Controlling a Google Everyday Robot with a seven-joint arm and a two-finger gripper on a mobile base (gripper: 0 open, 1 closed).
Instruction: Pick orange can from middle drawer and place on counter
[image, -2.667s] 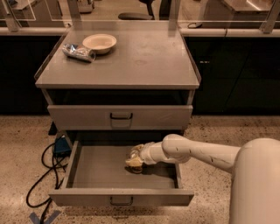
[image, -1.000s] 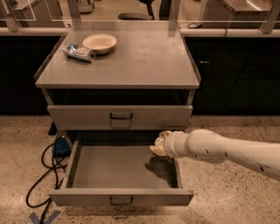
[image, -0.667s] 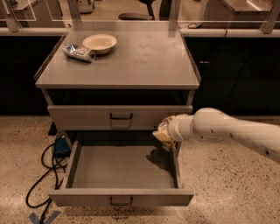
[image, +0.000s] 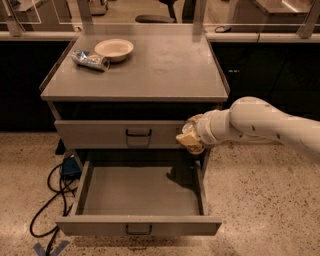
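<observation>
My gripper (image: 190, 134) is shut on the orange can (image: 188, 142), of which only an orange-brown patch shows between the fingers. It holds the can in the air at the right end of the upper drawer front (image: 120, 133), above the right side of the middle drawer (image: 140, 194). The middle drawer is pulled fully out and nothing lies in it. The counter (image: 155, 67) is above and to the left of the gripper. My white arm reaches in from the right.
A cream bowl (image: 114, 49) and a blue-and-silver cylindrical item (image: 90, 59) lie at the counter's back left. A black cable (image: 47, 200) and a blue box (image: 70, 167) lie on the speckled floor left of the cabinet.
The gripper has lifted the can out of the middle drawer and risen up and to the right, from the drawer floor to the level of the upper drawer front.
</observation>
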